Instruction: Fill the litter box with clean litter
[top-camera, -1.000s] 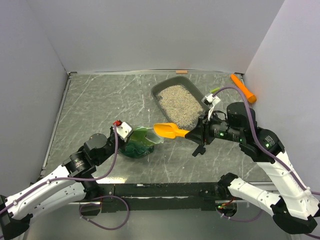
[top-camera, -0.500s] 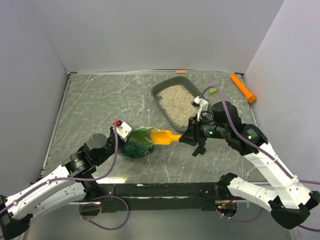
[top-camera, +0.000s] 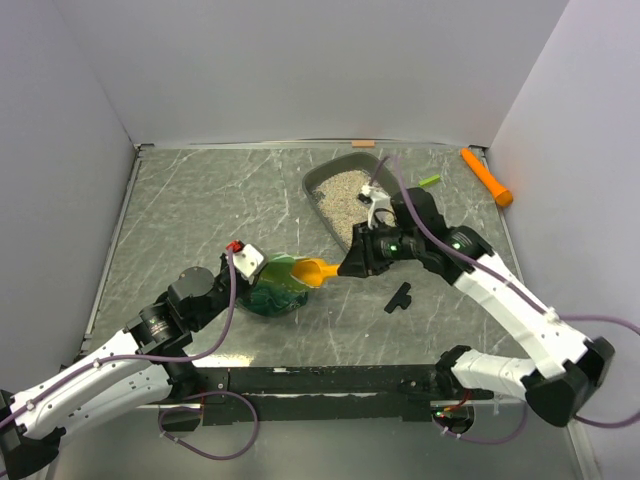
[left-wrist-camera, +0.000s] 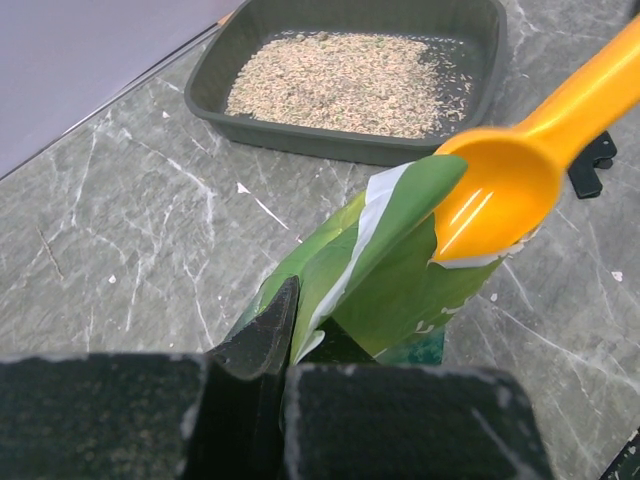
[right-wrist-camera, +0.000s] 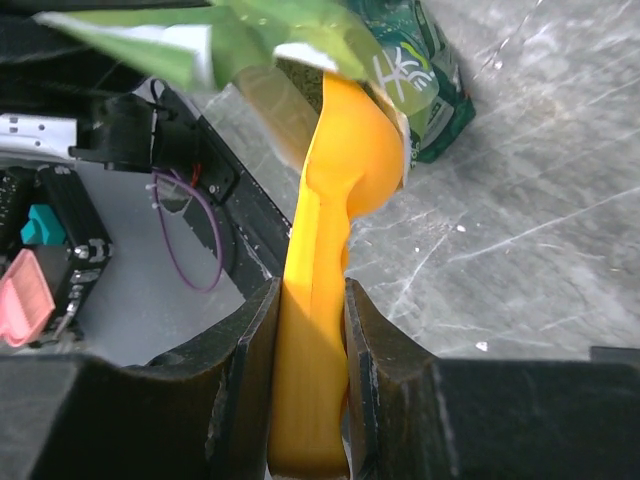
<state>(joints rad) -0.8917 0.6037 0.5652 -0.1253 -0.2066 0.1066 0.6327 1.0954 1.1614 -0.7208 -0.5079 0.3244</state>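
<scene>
One scoop (top-camera: 318, 269) in the right claw (right-wrist-camera: 308, 310), bowl partly hidden by green bag (top-camera: 270, 292)

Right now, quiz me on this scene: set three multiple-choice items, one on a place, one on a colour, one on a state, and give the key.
1. The bowl of the scoop is
A. against the back wall
B. at the mouth of the green bag
C. flat on the table by the right wall

2. The litter box is
A. dark grey
B. white
C. red

3. The right tool is
A. open and empty
B. shut on the scoop's handle
C. shut on the green bag

Key:
1 B: the left wrist view shows the bowl at the bag's opening.
2 A: its rim and walls are dark grey around the pale clean litter.
3 B: in the right wrist view both fingers press the orange-yellow handle.
</scene>
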